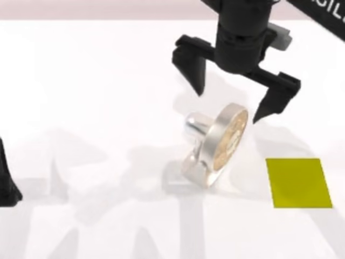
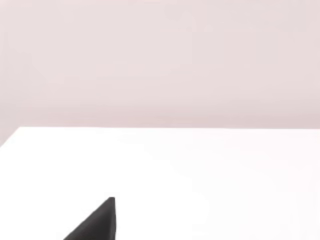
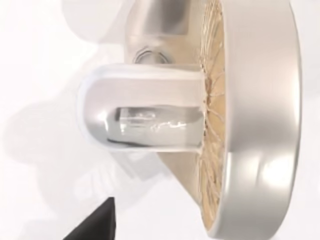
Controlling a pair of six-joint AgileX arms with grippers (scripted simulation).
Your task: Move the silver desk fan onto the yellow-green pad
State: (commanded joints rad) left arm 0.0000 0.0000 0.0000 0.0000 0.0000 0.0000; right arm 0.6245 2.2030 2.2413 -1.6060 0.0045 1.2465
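Observation:
The silver desk fan (image 1: 215,144) stands on its small base in the middle of the table, its pale gold face turned toward the right. My right gripper (image 1: 229,106) hovers open just above and behind it. One finger is over the rear knob side and the other past the ring's face, neither touching. In the right wrist view the fan (image 3: 260,125) fills the frame, its rounded rear knob (image 3: 145,115) pointing away from the ring, and one dark fingertip (image 3: 100,225) shows. The yellow-green pad (image 1: 299,182) lies flat to the fan's right, bare.
My left arm (image 1: 6,186) is parked at the table's left edge. Its wrist view shows one dark fingertip (image 2: 102,222) over bare white table (image 2: 200,165) and a pale wall behind. Grey shadows lie on the table in front of the fan.

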